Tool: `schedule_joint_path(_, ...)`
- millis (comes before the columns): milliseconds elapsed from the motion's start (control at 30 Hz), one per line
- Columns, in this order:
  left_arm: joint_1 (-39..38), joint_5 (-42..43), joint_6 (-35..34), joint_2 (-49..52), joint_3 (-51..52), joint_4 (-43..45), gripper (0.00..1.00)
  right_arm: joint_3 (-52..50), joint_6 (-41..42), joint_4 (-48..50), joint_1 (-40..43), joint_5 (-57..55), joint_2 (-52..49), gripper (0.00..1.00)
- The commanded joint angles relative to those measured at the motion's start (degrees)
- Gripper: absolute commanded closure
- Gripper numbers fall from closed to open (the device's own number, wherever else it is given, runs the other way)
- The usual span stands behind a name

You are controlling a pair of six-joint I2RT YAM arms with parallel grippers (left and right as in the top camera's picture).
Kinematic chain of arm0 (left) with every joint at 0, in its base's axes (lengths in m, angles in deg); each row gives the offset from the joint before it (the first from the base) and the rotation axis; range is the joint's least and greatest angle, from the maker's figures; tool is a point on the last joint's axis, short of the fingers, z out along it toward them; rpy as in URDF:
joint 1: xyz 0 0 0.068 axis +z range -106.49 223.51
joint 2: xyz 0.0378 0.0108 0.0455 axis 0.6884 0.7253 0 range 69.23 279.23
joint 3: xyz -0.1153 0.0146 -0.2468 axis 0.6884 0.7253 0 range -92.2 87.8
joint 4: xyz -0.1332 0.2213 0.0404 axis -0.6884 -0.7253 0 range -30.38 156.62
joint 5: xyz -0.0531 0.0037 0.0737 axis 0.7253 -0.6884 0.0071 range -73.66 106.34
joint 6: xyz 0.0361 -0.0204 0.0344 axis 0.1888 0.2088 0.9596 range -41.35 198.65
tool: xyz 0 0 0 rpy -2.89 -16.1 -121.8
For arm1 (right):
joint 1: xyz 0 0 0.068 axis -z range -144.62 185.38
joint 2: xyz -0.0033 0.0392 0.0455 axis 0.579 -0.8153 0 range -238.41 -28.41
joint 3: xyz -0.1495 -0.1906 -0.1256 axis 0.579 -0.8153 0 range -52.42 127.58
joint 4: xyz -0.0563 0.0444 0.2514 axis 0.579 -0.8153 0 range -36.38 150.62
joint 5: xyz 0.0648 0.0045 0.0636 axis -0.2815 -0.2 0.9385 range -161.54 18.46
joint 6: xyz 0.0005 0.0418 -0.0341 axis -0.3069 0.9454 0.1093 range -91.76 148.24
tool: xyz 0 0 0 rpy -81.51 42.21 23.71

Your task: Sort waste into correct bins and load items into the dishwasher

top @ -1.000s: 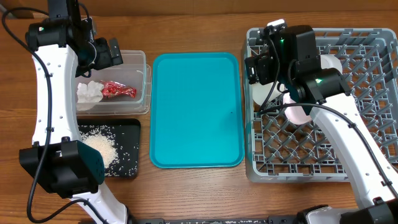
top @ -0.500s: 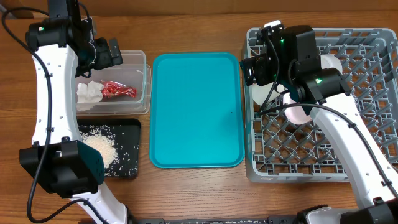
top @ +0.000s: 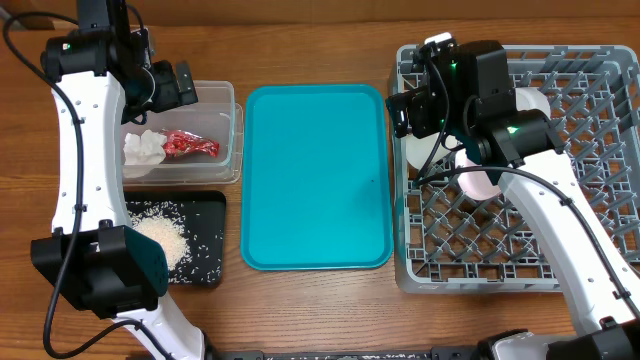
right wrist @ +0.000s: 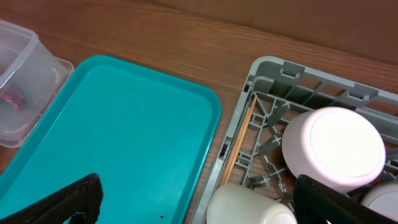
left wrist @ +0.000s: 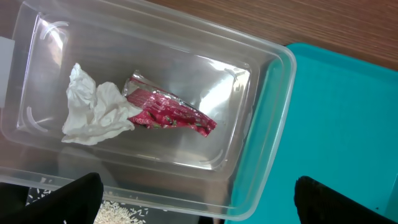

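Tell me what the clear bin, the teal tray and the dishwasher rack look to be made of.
Clear bin: likely thin transparent plastic, glossy, with see-through walls that catch glare.
Teal tray: probably moulded plastic, smooth and semi-matte, one even colour with a raised rounded rim.
Dishwasher rack: seemingly rigid grey plastic, matte, formed as an open lattice.

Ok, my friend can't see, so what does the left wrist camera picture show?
A clear plastic bin on a wooden table holds a crumpled white tissue touching a shiny red wrapper. A teal tray sits to its right, and the left hand is open and empty, its dark fingertips in the bottom corners.
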Motion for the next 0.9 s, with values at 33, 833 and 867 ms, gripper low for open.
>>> schedule_joint_path(33, -0.3, -0.5, -0.4, -0.7, -0.7, -0.1, 0.0, 0.0, 0.6, 0.3, 0.0, 0.5, 0.0, 0.0)
schedule_joint_path(833, -0.3, -0.5, -0.4, -0.7, -0.7, -0.1, 0.0, 0.0, 0.7, 7.2, -0.2, 4.7, 7.1, 0.0)
schedule_joint_path(867, -0.3, -0.5, -0.4, -0.7, -0.7, -0.1, 0.0, 0.0, 0.7, 7.2, -0.2, 5.8, 8.7, 0.0)
